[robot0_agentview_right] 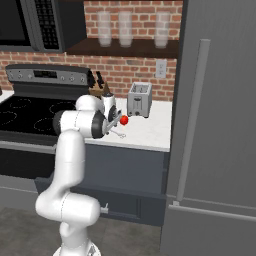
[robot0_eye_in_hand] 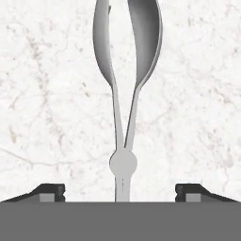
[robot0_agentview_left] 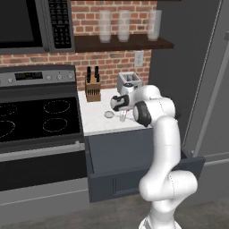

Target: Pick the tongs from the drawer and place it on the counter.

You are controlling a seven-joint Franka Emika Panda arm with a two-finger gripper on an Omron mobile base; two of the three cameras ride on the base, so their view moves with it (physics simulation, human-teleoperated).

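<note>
The tongs (robot0_eye_in_hand: 123, 162) lie flat on the white counter (robot0_eye_in_hand: 197, 94), their two spoon-like ends pointing away from the hand. My gripper (robot0_eye_in_hand: 120, 190) hovers just above the handle end, open, with its fingertips (robot0_eye_in_hand: 49, 191) standing wide on either side and touching nothing. In the left base view the tongs' rounded end (robot0_agentview_left: 108, 114) shows on the counter (robot0_agentview_left: 96, 123) beside the gripper (robot0_agentview_left: 122, 117). The dark slate drawer (robot0_agentview_left: 129, 154) below the counter is pulled out. From the right, the gripper (robot0_agentview_right: 114, 127) stands over the tongs (robot0_agentview_right: 119, 134).
A toaster (robot0_agentview_right: 139, 99) and a knife block (robot0_agentview_left: 92, 87) stand at the back of the counter. A small red fruit (robot0_agentview_right: 123, 120) lies close to the gripper. The black stovetop (robot0_agentview_left: 36, 116) is to the left, the grey fridge (robot0_agentview_right: 220, 125) to the right.
</note>
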